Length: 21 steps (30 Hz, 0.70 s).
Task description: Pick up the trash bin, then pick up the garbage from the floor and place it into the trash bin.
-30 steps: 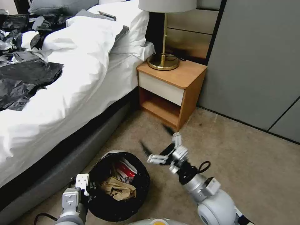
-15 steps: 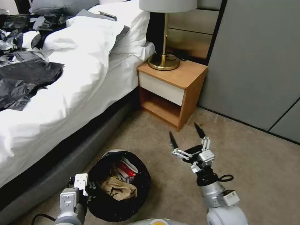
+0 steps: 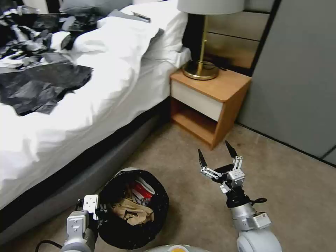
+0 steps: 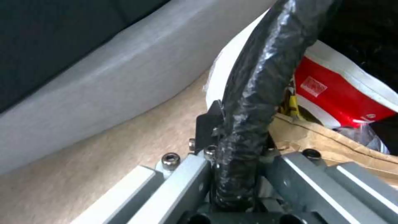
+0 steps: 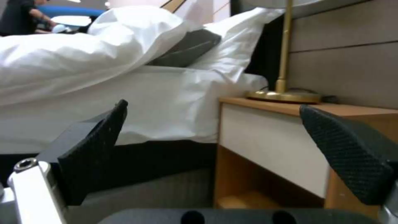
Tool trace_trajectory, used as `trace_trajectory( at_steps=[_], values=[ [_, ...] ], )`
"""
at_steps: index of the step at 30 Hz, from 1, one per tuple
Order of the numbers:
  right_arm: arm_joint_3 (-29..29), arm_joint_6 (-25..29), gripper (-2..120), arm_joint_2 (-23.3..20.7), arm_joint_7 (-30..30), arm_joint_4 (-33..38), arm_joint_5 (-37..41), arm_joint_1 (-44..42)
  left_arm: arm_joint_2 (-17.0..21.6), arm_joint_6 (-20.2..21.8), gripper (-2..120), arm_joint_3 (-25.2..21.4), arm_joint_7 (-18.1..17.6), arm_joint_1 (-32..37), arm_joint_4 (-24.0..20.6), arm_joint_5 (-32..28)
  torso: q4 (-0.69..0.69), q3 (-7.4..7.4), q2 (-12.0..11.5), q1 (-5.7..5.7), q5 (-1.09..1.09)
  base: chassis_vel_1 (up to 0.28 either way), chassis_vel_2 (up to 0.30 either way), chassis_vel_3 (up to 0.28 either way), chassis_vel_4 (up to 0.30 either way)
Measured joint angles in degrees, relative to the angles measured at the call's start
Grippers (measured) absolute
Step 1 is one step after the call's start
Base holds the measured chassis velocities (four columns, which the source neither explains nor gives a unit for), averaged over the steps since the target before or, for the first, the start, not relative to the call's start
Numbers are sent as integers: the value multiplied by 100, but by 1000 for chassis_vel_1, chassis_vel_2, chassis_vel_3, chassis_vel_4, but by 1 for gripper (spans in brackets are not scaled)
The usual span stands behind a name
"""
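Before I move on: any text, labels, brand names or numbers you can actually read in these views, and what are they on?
No text can be read.
Red-white packet inside the trash bin: a small white square mark and faint white print, too blurred to read.
Sticker on the right arm's wrist: dark marks, too small to read.

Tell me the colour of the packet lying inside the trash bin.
Red with white edges, clearest in the left wrist view.
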Motion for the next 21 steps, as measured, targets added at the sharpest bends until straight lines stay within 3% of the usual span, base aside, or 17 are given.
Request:
trace_trajectory(
  at_steps=[21],
  values=[
    [197,-222,100,-34,119,56,20,-1,-5,4,0,13,4,74,-29,35,1,0,0,0,0,123,122,123,119]
  ],
)
